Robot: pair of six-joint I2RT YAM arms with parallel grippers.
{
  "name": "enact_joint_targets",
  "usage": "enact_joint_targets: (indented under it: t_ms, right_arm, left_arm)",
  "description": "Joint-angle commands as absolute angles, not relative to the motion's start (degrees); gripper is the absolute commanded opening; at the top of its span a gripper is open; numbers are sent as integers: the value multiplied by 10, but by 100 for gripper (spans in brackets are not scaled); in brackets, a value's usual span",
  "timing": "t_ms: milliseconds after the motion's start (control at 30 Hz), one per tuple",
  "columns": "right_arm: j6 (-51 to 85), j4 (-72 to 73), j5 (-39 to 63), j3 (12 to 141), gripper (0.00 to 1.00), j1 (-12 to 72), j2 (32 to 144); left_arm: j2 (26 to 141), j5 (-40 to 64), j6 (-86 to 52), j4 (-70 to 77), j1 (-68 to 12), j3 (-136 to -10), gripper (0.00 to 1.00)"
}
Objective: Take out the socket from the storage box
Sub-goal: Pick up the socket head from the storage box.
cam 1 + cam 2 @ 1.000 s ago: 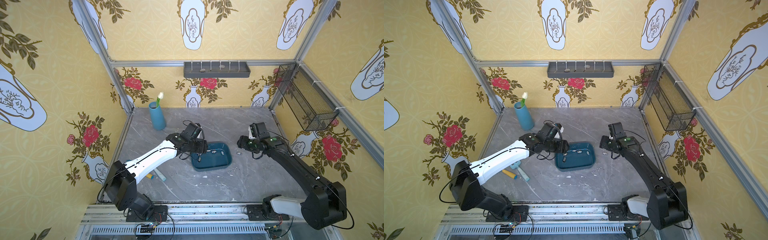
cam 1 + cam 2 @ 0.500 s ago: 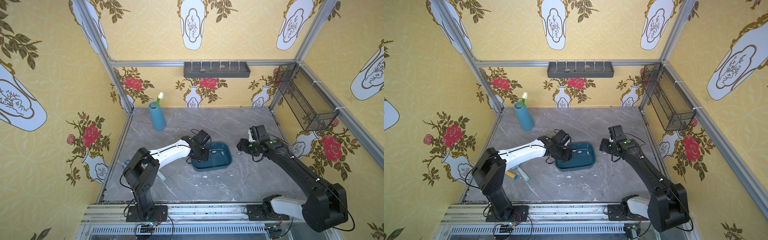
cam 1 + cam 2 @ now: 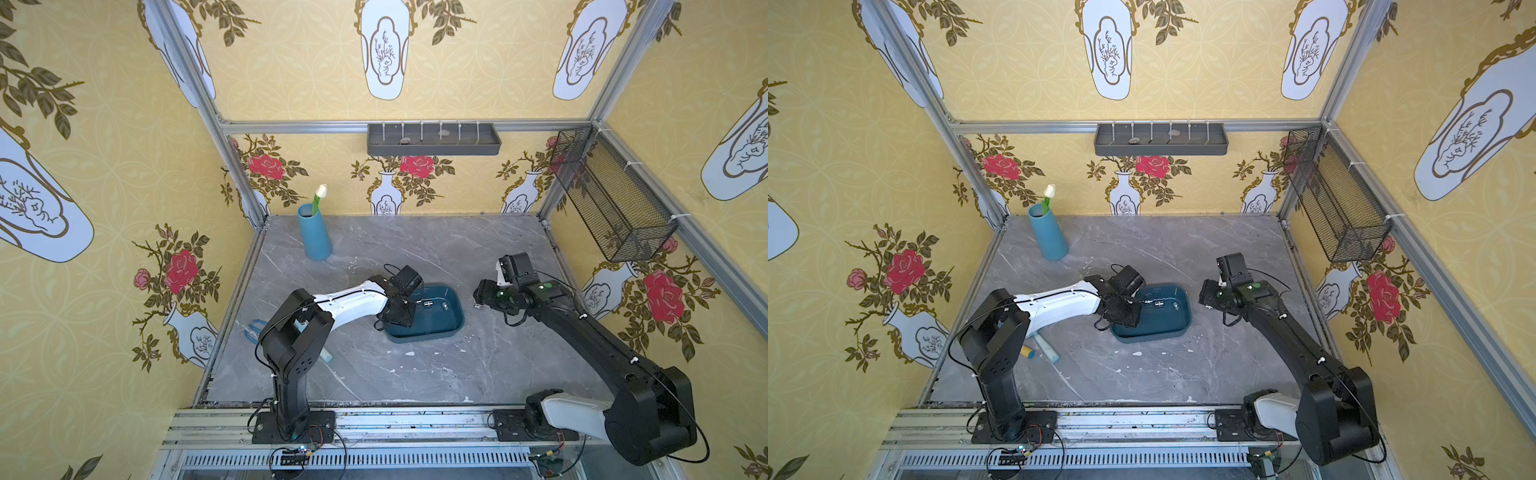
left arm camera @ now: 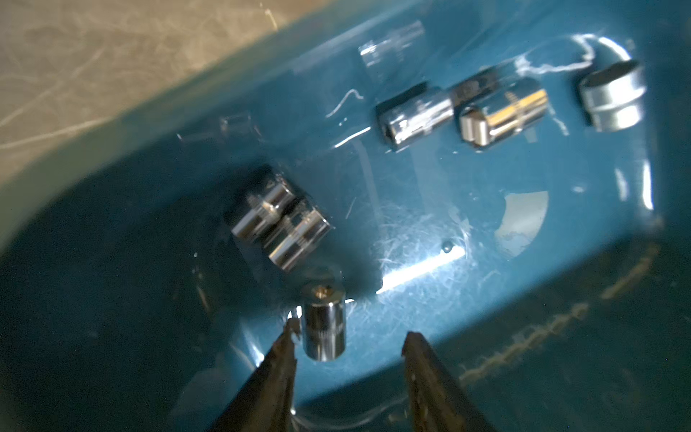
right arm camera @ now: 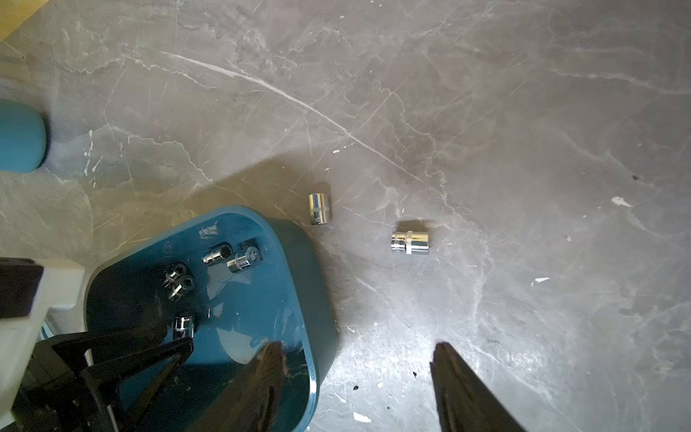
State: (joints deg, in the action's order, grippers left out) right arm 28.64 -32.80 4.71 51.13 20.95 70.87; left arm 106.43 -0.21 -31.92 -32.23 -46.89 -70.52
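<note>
The teal storage box lies mid-table with several chrome sockets in it. My left gripper reaches down into its left end, open. A small upright socket stands between the fingers, close against one fingertip, with a gap to the other. More sockets lie farther along the floor of the box. My right gripper hovers open and holds nothing, just right of the box, one finger over the box's rim.
Two sockets lie on the marble right of the box. A blue vase with a flower stands back left. A grey compartment tray and a black mesh basket hang on the walls. Hand tools lie under the left arm.
My left arm has swung in and dropped its gripper into the box's left end, and the jaws have narrowed around the small socket. The right arm has barely moved.
</note>
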Motion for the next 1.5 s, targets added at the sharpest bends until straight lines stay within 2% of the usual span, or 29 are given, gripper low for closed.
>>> enact_joint_targets:
  t_ms: [0,267,767,1167,1467]
  right_arm:
    - [289,-317,44,507,68,210,708]
    - [294,-310,41,492,67,210,712]
    - [293,-310,39,493,67,210,715]
    - [293,-317,35,495,67,210,712]
    - [293,-319,34,496,67,210,710]
  left_arm:
    - [1070,-19,-311,-318,-469,-703,49]
    - [1082,-14,-311,-299,-471,-699,40]
    - [1107,-26,-298,-302,-486,-713,38]
    - [1113,-29,-290,-299,-488,-716,24]
    - [1093,-27,-285,-310,-488,-739,21]
